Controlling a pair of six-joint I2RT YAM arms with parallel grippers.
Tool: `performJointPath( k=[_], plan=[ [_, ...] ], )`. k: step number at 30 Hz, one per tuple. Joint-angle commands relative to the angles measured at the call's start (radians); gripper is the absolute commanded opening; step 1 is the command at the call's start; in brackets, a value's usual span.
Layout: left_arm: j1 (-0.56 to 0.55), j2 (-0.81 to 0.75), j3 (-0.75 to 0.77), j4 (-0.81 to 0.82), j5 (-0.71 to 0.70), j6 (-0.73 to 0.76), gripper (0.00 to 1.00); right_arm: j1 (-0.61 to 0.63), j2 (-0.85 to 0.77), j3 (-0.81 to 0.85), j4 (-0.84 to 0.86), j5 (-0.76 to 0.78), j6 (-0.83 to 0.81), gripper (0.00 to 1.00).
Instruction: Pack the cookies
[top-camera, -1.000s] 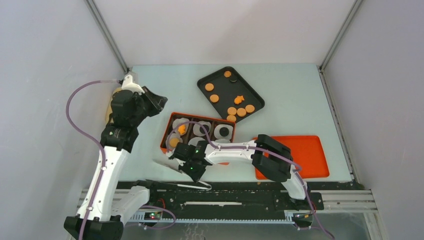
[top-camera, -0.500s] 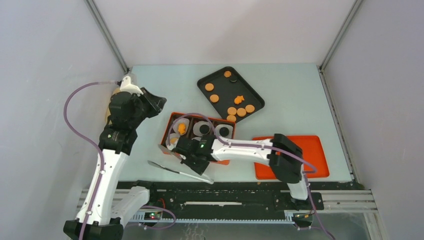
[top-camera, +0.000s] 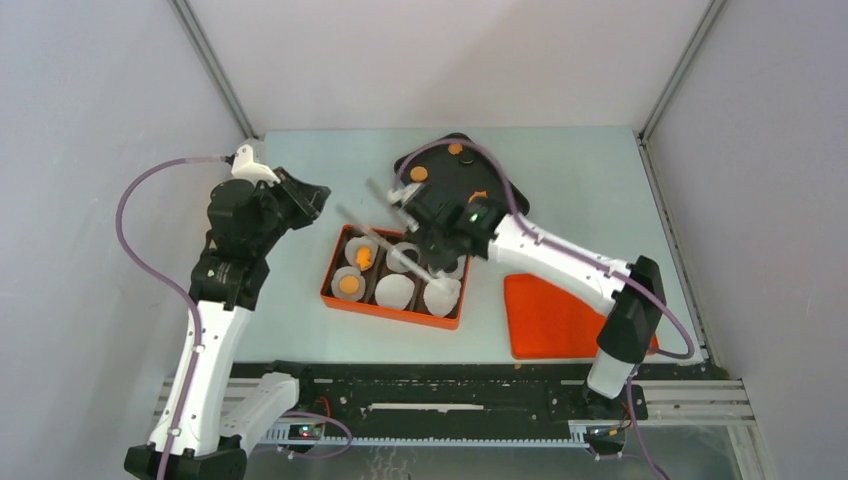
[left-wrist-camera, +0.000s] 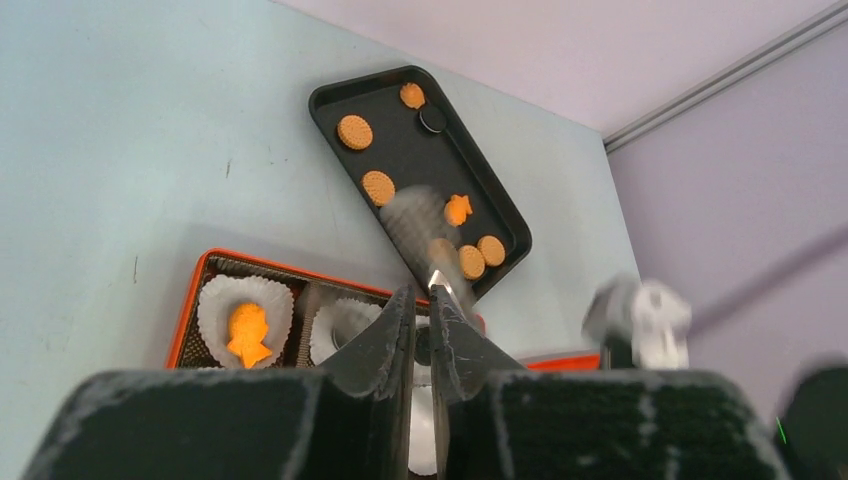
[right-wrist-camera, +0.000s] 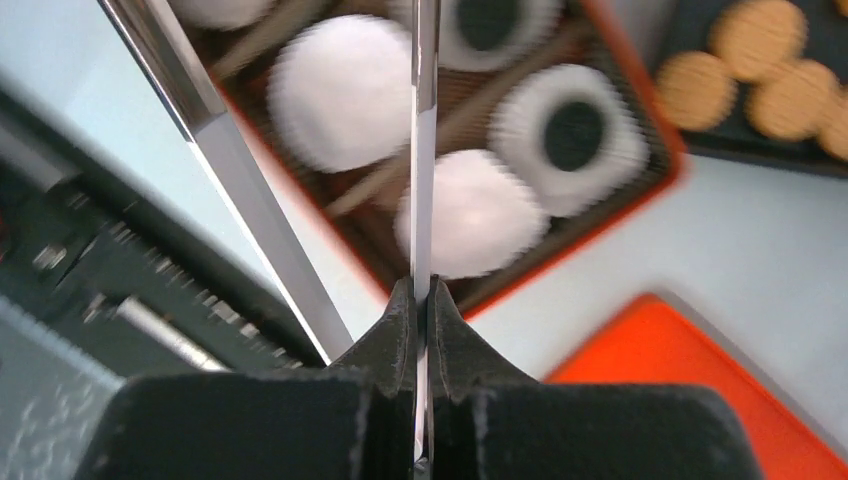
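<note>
Right wrist view: right gripper (right-wrist-camera: 421, 290) clamped on metal tweezers (right-wrist-camera: 425, 150), blades over orange box (top-camera: 400, 312) of paper liners (right-wrist-camera: 335, 90), likely for fetching cookies (left-wrist-camera: 352, 131). Most lie on black tray (left-wrist-camera: 410, 150), few already boxed. Left gripper (left-wrist-camera: 420, 300) nearly closed, empty, held aside.

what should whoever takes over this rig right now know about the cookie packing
Right gripper: fingers shut on the metal tongs, held above the orange box.
Left gripper: fingers almost together, holding nothing, to the box's left.
Done: four liners filled, with a fish cookie, a round orange cookie and two dark cookies.
Left: two liners look empty; several cookies lie on the black tray, waiting to be moved.
</note>
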Motion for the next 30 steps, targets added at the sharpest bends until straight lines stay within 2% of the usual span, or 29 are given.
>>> performJointPath(
  k=[1, 5, 12, 19, 25, 30],
  plan=[
    [0.004, 0.041, 0.062, 0.067, 0.033, -0.012, 0.15, -0.228, -0.026, -0.003, 0.009, 0.079, -0.005, 0.00],
    [0.000, 0.103, 0.073, 0.099, 0.057, -0.021, 0.13, -0.425, 0.040, 0.071, -0.002, 0.116, -0.022, 0.00],
    [-0.005, 0.171, 0.072, 0.131, 0.056, -0.017, 0.13, -0.638, 0.217, 0.222, -0.057, 0.163, -0.079, 0.00],
    [-0.015, 0.250, 0.079, 0.166, 0.068, -0.022, 0.12, -0.850, 0.401, 0.335, -0.107, 0.146, -0.105, 0.00],
    [-0.032, 0.302, 0.105, 0.178, 0.070, -0.021, 0.12, -0.954, 0.521, 0.435, -0.195, 0.157, -0.129, 0.00],
    [-0.046, 0.328, 0.110, 0.188, 0.068, -0.026, 0.12, -0.992, 0.568, 0.440, -0.225, 0.035, -0.177, 0.00]
  ],
)
